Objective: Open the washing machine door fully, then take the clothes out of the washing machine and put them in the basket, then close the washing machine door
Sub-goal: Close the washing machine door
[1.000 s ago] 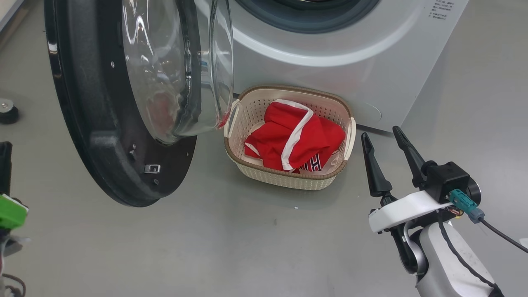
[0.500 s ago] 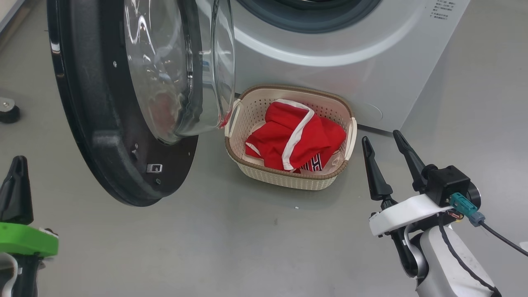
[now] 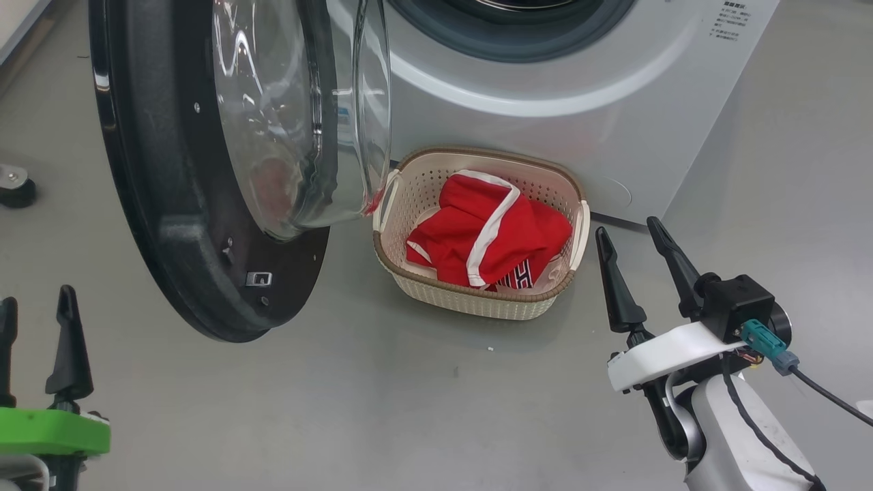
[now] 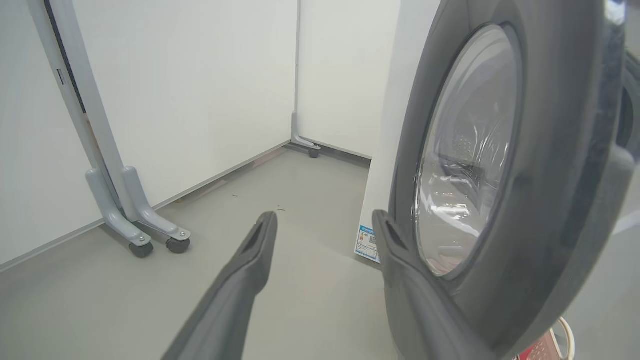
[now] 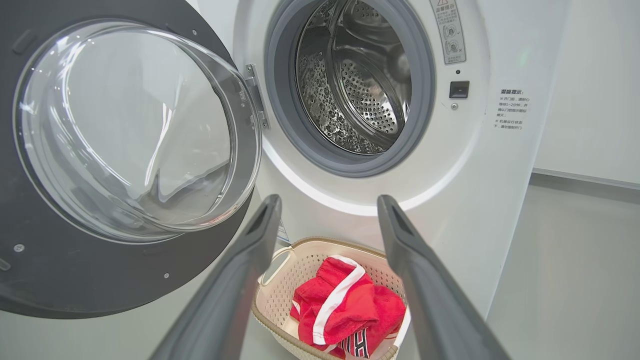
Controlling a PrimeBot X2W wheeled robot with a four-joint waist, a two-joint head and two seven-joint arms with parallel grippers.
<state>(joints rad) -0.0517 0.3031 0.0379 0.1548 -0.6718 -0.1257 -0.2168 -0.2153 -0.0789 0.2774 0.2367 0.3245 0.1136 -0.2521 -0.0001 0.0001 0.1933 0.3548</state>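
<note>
The washing machine door (image 3: 164,204) hangs open at the left, its glass bowl bulging toward the basket. Behind it stands the white washing machine (image 3: 545,129), and its steel drum (image 5: 360,75) looks bare inside. On the floor in front sits the cream basket (image 3: 470,303) with the red, white-trimmed clothes (image 3: 491,232) in it. My left gripper (image 3: 35,296) is open at the lower left, short of the door's outer face (image 4: 525,210) and holding nothing. To the right of the basket, my right gripper (image 3: 626,227) is open and empty, and the wrist view shows the basket (image 5: 272,305) low between its fingers.
A small black caster (image 3: 13,185) sits on the grey floor at the far left. Left of the machine stand white partition panels on grey wheeled feet (image 4: 145,235). A blue label (image 4: 367,242) is low on the machine's front.
My left gripper has moved further into the head view and its fingers have parted from shut to open. The right gripper, the door and the basket hold still; the head view has shifted slightly.
</note>
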